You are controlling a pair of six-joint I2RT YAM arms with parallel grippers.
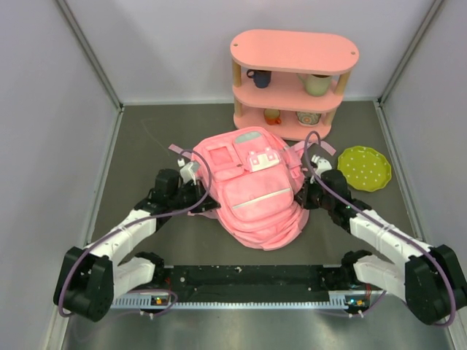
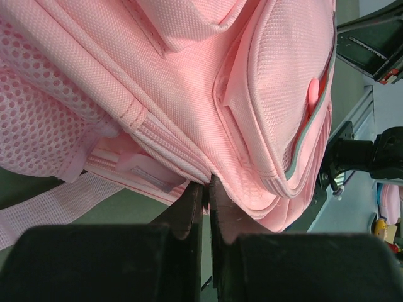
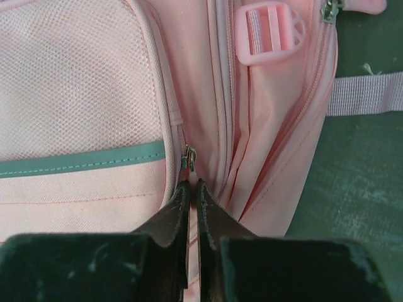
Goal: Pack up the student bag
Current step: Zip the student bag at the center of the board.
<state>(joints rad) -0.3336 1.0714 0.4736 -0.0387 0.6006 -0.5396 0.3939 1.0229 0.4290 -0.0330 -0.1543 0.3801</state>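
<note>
Top view only: bag (image 1: 252, 189) lies front-up at centre of table (image 1: 142, 149), between both arms. Left wrist view only: left gripper (image 2: 204, 189) clenched on bag's left side edge, strap (image 2: 56, 207) flat on table. Right wrist view only: right gripper (image 3: 192, 185) pinched on pink zip pull (image 3: 188, 160) beside fabric pocket, buckle (image 3: 272, 36) above.

Shelf (image 1: 292, 51) just behind bag; plate (image 1: 363, 168) right of it, near right arm.

Both arms reach forward and inward, low, wrists against bag's sides.
</note>
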